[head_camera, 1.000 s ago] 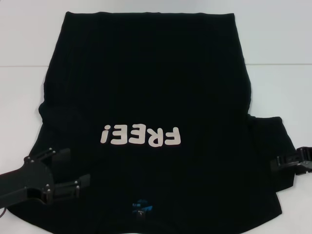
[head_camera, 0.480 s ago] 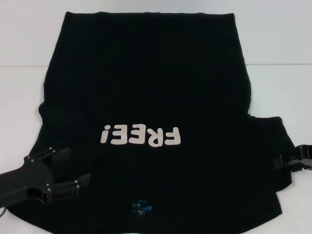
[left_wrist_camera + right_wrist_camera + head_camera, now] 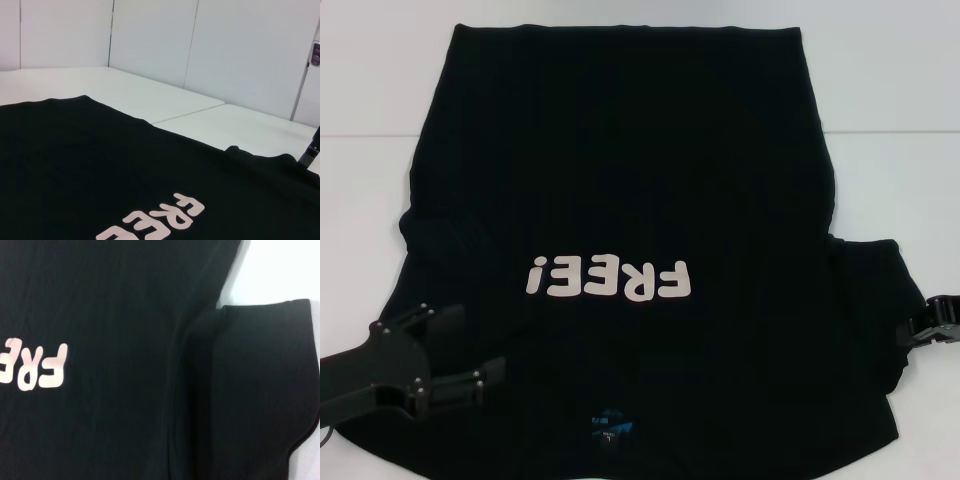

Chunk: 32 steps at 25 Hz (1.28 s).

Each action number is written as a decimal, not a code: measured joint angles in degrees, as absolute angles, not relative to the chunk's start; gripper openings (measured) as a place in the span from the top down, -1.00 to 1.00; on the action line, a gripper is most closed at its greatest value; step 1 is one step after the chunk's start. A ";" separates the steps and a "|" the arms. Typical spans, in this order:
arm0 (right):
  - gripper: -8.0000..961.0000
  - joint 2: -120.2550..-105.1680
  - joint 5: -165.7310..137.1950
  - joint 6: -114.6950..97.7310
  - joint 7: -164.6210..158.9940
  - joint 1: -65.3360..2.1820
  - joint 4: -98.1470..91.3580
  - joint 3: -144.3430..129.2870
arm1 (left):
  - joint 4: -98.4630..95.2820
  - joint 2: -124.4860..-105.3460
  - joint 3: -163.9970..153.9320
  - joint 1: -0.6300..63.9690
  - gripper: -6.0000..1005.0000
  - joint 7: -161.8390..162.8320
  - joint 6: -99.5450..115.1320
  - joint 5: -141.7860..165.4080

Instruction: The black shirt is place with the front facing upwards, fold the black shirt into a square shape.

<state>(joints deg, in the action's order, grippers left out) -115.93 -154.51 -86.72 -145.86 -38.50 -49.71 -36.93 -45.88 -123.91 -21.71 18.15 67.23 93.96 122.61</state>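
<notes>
Head view: black shirt point(image 3: 620, 200) spread flat on white tabletop point(image 3: 900, 80), front up, pale letters point(image 3: 610, 279) on the chest, small blue label point(image 3: 610, 428) at the neck near the robot. Right sleeve point(image 3: 870, 300) sticking out to the side; left sleeve hard to see.

Left end effector point(image 3: 470, 350) over the shirt's near left corner, fingers spread apart, nothing between them. Right end effector point(image 3: 932, 328) at the right sleeve's edge, mostly out of view. About half open and closing; cannot tell if holding cloth.

Right wrist view: sleeve point(image 3: 260, 390) lying flat with a soft crease where it joins the body.

No fold made yet, by the look of it.

Things to watch for, only as guesses:
- Left fingers closing on too little cloth, so the corner slips out when lifted.
- Grabbing both layers on one side and one on the other, making a crooked fold.
- Pulling too fast, dragging the whole shirt across the smooth tabletop.
- Right sleeve bunching up under the fold, leaving a lumpy shape, not a neat square.
</notes>
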 joint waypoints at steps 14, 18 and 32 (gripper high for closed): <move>0.89 -115.85 -154.54 -87.25 -145.46 -38.49 -49.84 -37.11 | -45.83 -123.93 -21.71 18.03 -0.87 66.89 93.95 122.61; 0.90 -115.75 -154.51 -87.72 -145.46 -38.53 -49.88 -37.11 | -45.79 -123.93 -21.71 18.08 -0.87 66.88 93.95 122.61; 0.53 -114.34 -151.81 -91.48 -145.02 -36.57 -54.80 -32.87 | -45.79 -123.78 -21.53 18.19 -0.87 66.96 93.95 121.81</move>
